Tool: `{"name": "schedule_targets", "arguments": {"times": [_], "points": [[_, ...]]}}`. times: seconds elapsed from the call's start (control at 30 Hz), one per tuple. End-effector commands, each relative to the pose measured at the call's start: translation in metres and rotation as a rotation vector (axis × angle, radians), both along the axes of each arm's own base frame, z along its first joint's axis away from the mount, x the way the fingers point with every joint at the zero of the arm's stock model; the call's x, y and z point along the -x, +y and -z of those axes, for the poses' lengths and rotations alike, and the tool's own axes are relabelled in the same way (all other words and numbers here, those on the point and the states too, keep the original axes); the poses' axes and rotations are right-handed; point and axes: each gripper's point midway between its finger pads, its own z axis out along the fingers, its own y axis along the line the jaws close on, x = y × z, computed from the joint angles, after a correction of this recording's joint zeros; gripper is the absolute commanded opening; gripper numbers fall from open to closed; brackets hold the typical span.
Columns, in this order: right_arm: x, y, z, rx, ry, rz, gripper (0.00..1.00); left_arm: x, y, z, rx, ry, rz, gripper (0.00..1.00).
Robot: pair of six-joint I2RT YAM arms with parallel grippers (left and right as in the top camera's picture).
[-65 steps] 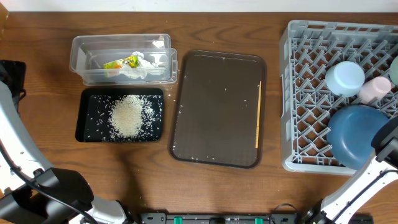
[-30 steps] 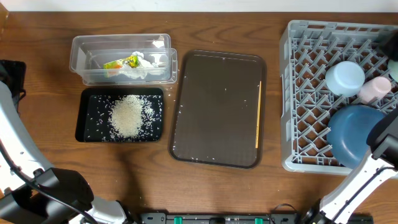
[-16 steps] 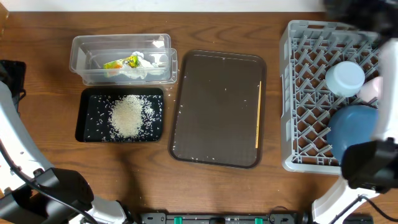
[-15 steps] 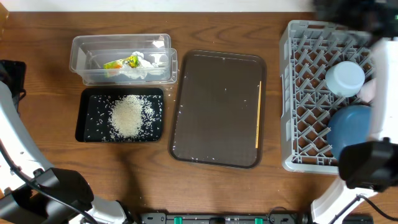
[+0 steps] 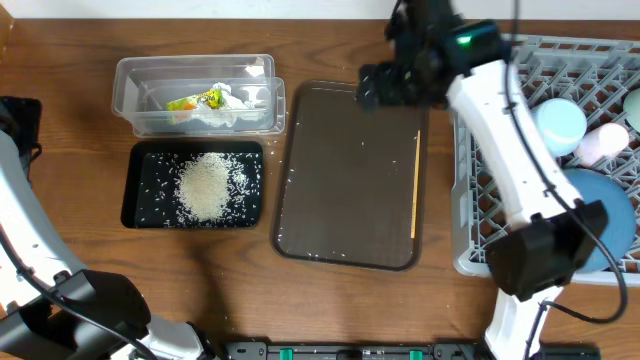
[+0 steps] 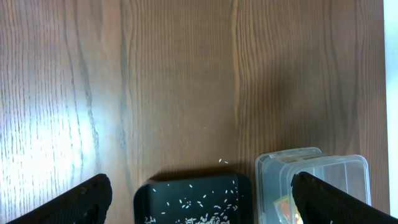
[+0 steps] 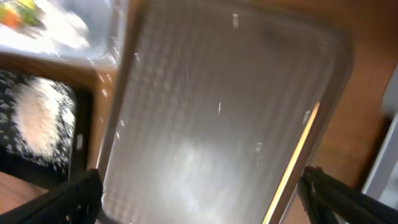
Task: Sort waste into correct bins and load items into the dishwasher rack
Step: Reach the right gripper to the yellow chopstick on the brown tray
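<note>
From above, the right gripper [image 5: 375, 87] hangs over the far edge of the brown serving tray [image 5: 350, 180], a dark blur whose finger spacing cannot be read here. The white right arm [image 5: 500, 120] crosses the grey dishwasher rack [image 5: 480, 130] to the right of that tray and hides part of the blue plate [image 5: 610, 210]. A pale blue bowl [image 5: 562, 120] and the pink cup [image 5: 605, 142] sit in the rack, and a second bowl is cut off at the frame edge. The wooden stick [image 5: 415, 185] lies along the tray's right side. Left of the tray, the clear tub [image 5: 135, 80] holds crumpled paper and wrapper scraps [image 5: 205, 103], and the black tray [image 5: 135, 200] holds the rice [image 5: 205, 187]. In the left wrist view, the left gripper [image 6: 202, 199] is spread wide over bare wood table [image 6: 186, 74]. Part of the black tray with rice grains in it and much of the tub show, cropped at the bottom edge. The right wrist view is motion-blurred. Its fingertips sit far apart in the lower corners with nothing between them, above the serving tray. The stick shows as an orange streak, and the rice is a smear at the left.
</note>
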Motion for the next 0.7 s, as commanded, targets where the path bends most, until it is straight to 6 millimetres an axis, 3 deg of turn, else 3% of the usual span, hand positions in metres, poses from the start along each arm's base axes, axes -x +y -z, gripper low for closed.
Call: {"name": "schedule_targets", "arguments": {"times": [0.0,0.2,0.33,0.67], "points": [[0.008,-0.005,0.043,0.141,0.109,0.179,0.99,0.001,0.001,0.003,0.001,0.014,0.001,0.94],[0.031,-0.002,0.096,0.305,0.241,0.217,0.99,0.001,0.001,0.003,0.002,0.014,0.001,0.95],[0.045,-0.008,0.12,0.37,0.334,0.219,0.99,0.001,0.001,0.003,0.002,0.014,0.001,0.94],[0.068,-0.043,0.119,0.465,0.466,0.256,0.99,0.001,0.001,0.003,0.002,0.014,0.001,0.94]]}}
